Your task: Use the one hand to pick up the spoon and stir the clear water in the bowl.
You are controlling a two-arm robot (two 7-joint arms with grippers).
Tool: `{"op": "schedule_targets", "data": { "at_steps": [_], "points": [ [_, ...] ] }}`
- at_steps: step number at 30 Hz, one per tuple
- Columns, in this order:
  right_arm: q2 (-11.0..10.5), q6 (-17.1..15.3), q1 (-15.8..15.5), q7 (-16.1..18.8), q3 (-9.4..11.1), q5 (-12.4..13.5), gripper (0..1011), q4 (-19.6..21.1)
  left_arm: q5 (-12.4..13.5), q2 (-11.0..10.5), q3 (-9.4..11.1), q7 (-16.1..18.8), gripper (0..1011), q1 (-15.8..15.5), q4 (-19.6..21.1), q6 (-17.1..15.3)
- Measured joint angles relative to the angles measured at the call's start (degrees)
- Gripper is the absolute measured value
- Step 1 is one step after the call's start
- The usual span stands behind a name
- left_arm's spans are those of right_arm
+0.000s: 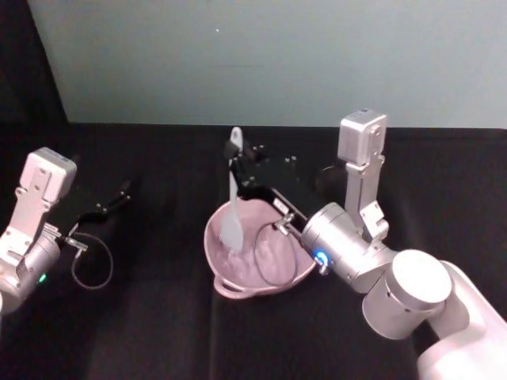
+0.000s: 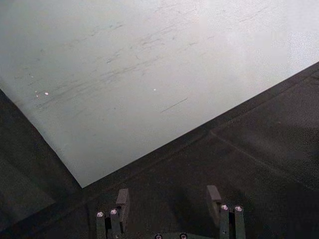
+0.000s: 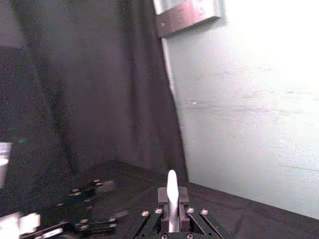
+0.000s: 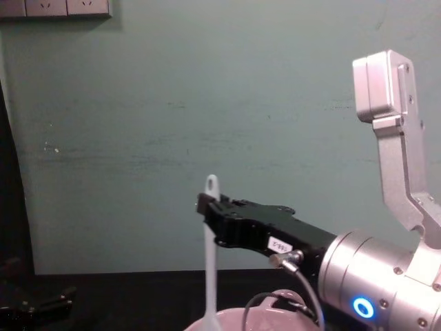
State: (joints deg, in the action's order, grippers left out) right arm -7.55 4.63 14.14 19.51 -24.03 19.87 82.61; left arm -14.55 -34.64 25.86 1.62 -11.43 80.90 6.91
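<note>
Fingers [image 3: 162, 196] pinched tight on the spoon [image 1: 233, 198], gripping it high on the handle just below the small hole at the tip. That leaves the right gripper [image 1: 240, 176] with a long lever hanging under it. The spoon stands nearly upright, flat head down inside the bowl [image 1: 214, 237], close to its left wall. Here's the worry: with a grip that high on a slim handle, a brisk stir could make the spoon swivel between the pads. If the head catches that wall, the light bowl may skid or tip on the table [image 1: 158, 332] and slop water over the rim. How full the bowl is, I can't tell. A cable [image 1: 259, 241] loops from the wrist right over the bowl and could snag the rim. The left gripper [image 1: 119, 194] is parked well apart, fingers spread, holding nothing.
</note>
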Motion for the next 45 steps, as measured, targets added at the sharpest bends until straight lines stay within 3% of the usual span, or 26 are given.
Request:
{"op": "schedule_targets", "data": {
  "at_steps": [9,16,22,29,33,45],
  "points": [
    [-1.19,0.62,1.15,-2.26,3.48,-0.36,112,-1.95,0.0,0.0,0.0,0.0,1011,0.0,0.0,0.0],
    [-2.99,0.63,-0.32,-3.51,6.47,-0.82,113,0.35,0.0,0.0,0.0,0.0,1011,0.0,0.0,0.0],
    [-3.8,0.24,-1.79,-3.55,6.91,-1.46,113,2.45,0.0,0.0,0.0,0.0,1011,0.0,0.0,0.0],
    [-4.04,-0.5,-4.14,-2.47,5.3,-2.23,113,4.77,0.0,0.0,0.0,0.0,1011,0.0,0.0,0.0],
    [-3.55,-0.97,-5.32,-1.09,2.84,-2.56,113,6.36,0.0,0.0,0.0,0.0,1011,0.0,0.0,0.0],
    [-1.58,-1.13,-4.18,0.7,-0.95,-2.13,112,6.15,0.0,0.0,0.0,0.0,1011,0.0,0.0,0.0]
  ]
}}
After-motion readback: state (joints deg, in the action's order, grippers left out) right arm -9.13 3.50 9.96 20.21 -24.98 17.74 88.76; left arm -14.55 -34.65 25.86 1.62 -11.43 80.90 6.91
